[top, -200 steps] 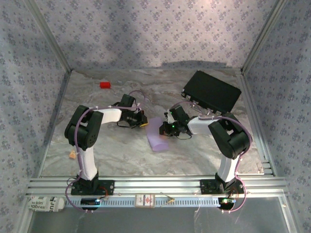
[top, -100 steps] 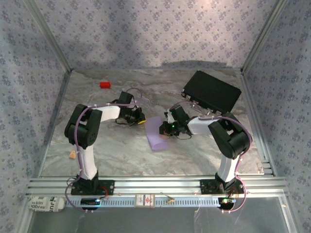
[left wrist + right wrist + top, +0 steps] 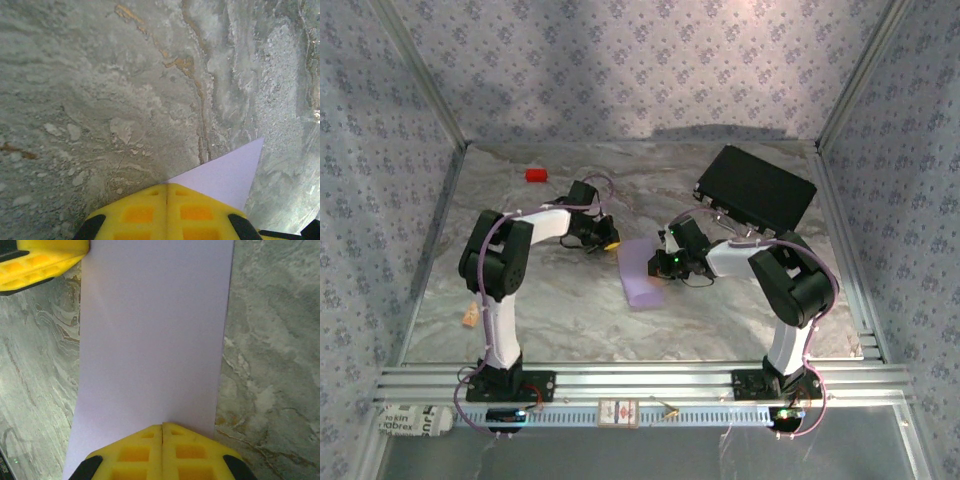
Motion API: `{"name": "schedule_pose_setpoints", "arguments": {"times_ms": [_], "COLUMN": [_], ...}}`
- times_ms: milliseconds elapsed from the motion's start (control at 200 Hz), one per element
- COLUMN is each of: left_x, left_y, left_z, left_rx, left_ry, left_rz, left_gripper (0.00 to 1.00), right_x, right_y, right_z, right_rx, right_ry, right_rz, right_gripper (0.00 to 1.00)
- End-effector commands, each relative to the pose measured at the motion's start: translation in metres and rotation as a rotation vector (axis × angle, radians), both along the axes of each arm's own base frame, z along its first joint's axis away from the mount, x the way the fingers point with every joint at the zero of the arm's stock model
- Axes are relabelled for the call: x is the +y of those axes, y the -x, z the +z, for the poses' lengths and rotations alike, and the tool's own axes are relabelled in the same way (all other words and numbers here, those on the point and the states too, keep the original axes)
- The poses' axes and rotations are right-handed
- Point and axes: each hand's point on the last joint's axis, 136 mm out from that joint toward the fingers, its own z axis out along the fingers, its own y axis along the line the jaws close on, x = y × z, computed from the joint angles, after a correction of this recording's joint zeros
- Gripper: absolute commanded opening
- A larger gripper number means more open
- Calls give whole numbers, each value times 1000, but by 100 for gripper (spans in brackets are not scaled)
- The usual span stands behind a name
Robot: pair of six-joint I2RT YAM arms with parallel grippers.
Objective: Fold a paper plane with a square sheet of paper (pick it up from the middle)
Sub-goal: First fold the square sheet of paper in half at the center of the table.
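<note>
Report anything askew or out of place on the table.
The lilac paper lies skewed mid-table, and its near end looks curled up rather than flat. A small tan scrap lies stray at the far left.

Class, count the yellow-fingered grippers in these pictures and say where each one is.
2. The left gripper, shut, sits at a far corner of the lilac paper; the right gripper, shut, sits at the middle of the paper's opposite edge. None looks hidden.

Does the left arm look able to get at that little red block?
Probably yes. The red block sits on bare table beyond the left hand, with nothing between them. The hand is shut by a corner of the paper and would need to open.
</note>
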Motion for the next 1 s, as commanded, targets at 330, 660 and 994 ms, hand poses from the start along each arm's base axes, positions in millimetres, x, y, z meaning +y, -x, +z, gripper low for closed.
{"name": "schedule_pose_setpoints", "arguments": {"times_ms": [330,660,994], "left_x": [30,26,-22], "left_y": [-33,-33,23], "left_z": [-11,35,58], "left_rx": [-33,-111,-103], "left_ry": [-127,-78,93], "left_rz": [105,105,-27], "left_gripper": [4,6,7], "right_x": [-27,-24,-25], "right_y": [31,26,25], "right_z": [-35,-33,-31], "right_rx": [142,150,148], "right_ry": [135,128,135], "right_rz": [-20,-38,-49], "right_gripper": [0,0,0]}}
